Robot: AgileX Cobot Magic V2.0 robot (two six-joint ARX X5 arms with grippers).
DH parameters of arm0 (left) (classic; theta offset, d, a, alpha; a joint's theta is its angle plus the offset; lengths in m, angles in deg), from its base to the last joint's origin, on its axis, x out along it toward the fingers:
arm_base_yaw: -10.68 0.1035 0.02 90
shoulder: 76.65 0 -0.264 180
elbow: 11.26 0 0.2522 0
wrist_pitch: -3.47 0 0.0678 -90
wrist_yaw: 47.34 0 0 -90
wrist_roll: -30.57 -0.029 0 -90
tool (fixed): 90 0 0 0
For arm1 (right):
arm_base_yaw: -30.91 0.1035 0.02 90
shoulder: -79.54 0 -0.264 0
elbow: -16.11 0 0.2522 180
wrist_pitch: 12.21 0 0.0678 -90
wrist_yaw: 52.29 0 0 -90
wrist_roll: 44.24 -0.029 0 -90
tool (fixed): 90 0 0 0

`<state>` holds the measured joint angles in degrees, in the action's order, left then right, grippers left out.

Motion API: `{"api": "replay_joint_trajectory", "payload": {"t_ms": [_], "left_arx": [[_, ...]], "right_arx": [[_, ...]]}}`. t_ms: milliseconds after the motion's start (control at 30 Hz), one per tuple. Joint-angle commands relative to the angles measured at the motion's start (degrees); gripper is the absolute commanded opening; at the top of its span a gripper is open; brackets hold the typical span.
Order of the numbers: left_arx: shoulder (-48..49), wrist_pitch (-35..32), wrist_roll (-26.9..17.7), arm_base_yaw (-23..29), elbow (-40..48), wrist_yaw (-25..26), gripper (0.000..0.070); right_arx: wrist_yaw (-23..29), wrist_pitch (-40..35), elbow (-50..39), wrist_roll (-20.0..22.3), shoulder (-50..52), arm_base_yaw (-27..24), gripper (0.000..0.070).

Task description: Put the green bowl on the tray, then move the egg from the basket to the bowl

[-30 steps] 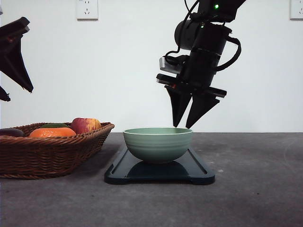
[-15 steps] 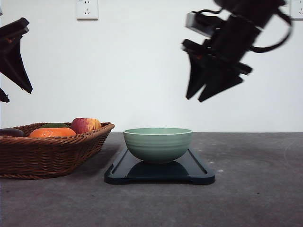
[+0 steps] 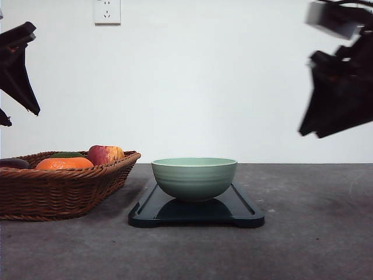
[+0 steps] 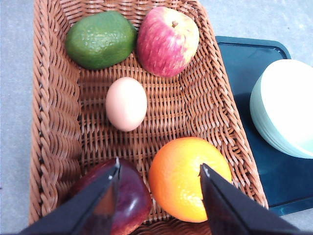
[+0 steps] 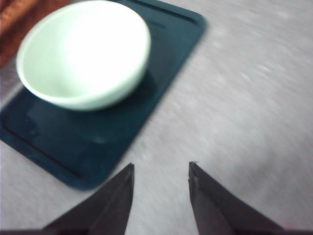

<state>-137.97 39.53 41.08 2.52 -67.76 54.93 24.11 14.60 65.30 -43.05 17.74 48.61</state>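
The green bowl [image 3: 194,178] is seated on the tray [image 3: 245,213], inside its rim. The egg [image 4: 126,104] is left mid-basket [image 4: 54,122], clear of the woven walls. The left gripper [image 4: 159,172] is held above with fingers spread. The right gripper [image 5: 160,172], also spread and empty, is raised beyond the tray's edge.
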Motion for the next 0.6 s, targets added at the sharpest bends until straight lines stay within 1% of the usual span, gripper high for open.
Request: {"api": "replay_joint_trajectory", "payload": {"t_ms": [0, 167, 333, 467, 567], "left_arx": [[-0.5, -0.3, -0.2, -0.1, -1.3, 0.2, 0.031], [-0.6, 3.4, -0.2, -0.2, -3.2, 0.2, 0.0311], [-2.5, 8.7, -1.5, -0.6, -9.1, -0.3, 0.0311], [-7.2, 12.9, -2.9, -1.5, -14.9, -2.5, 0.0311], [-12.1, 15.4, -3.6, -2.4, -18.8, -5.7, 0.0312]], "right_arx": [[0.1, -0.4, -1.3, 0.0, 1.9, -0.4, 0.0212], [0.2, -0.5, -3.7, -0.8, 6.2, -1.9, 0.0212], [0.6, -0.9, -3.7, -0.8, 6.5, -1.9, 0.0212], [0.6, -0.8, -3.7, -0.8, 6.5, -1.9, 0.0212], [0.5, -0.8, -3.7, -1.0, 6.5, -1.9, 0.0212]]}}
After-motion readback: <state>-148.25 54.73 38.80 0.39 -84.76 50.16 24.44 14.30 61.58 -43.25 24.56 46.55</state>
